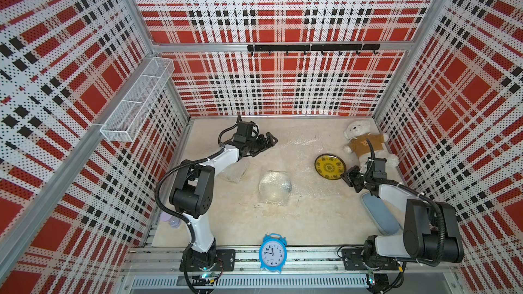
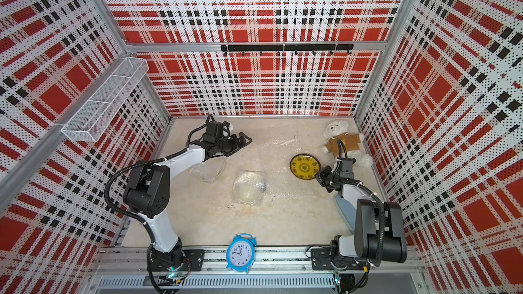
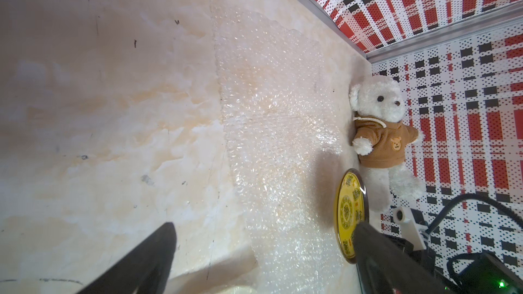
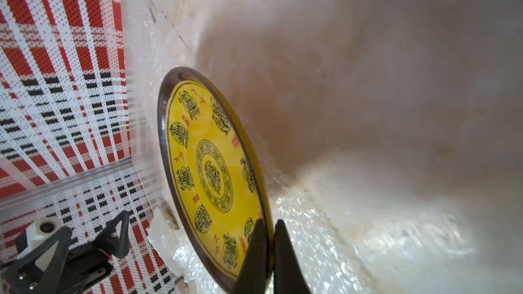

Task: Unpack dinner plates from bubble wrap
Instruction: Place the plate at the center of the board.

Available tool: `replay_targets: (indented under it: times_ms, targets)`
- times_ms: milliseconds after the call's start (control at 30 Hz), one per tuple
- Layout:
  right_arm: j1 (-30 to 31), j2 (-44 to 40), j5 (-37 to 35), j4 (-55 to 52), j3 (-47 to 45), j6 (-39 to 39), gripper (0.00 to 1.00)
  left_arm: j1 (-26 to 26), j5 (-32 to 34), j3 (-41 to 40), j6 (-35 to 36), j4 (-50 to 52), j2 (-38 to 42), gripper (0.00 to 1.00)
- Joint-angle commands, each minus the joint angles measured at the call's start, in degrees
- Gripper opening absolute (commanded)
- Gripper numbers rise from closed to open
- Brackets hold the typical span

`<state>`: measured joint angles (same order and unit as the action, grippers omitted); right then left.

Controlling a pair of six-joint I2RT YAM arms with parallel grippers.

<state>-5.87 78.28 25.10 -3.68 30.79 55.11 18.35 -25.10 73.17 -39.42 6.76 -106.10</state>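
Directions: a clock face is laid on the counter (image 1: 232, 222) as seen in both top views, with 6 o'clock at the arm bases.
Alarm clock (image 1: 273, 253): stood at 6 o'clock on the front edge; not part of the task.
Centre bundle (image 1: 275, 186): a pale plate enclosed in bubble wrap, lying near the middle between the two arms.
Left bundle (image 1: 237, 173): a second wrapped plate at 9 o'clock, partly hidden under the left forearm.
Right end effector (image 4: 268, 224): clenched on the near rim of the yellow plate (image 4: 212, 173), at 3 o'clock.
Yellow plate: unwrapped and tilted, extending toward 10 o'clock from the right end effector. Its shadow suggests it is lifted off the sheet.
Flat bubble wrap sheet (image 3: 277, 125): spread empty under the plate and on toward 12 o'clock.
Left end effector (image 1: 271, 140): released, jaws wide, nothing held, at 11 o'clock.
Teddy bear (image 1: 365, 142): lying at 2 o'clock by the right wall.
Deciding relation: the centre bundle lies at 6 o'clock from the free left end effector and the left bundle at 7 o'clock. The left arm is judged nearer to both. Neither round plate offers a long axis.
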Motion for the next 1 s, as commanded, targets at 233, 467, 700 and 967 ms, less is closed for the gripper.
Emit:
replay_targets:
  times_ms: [233,467,700,967]
  targets:
    - [-0.2,-9.2,-14.5,4.7,-5.4,13.8,0.03,-0.3,-1.4,-0.6,-1.5,-3.1,1.3,0.99]
    - [-0.2,-2.9,-17.0,10.0,-5.3,16.7,0.04,-0.2,-1.9,-0.5,-1.7,-3.7,1.0,0.99]
    - [0.8,0.6,-20.1,12.9,-4.1,17.8,0.07,-0.5,-1.0,-0.9,-0.9,-3.5,1.3,0.99]
    - [1.6,0.0,-22.9,12.6,-3.8,17.3,0.17,-0.5,-1.1,0.5,1.6,-1.9,-0.9,0.99]
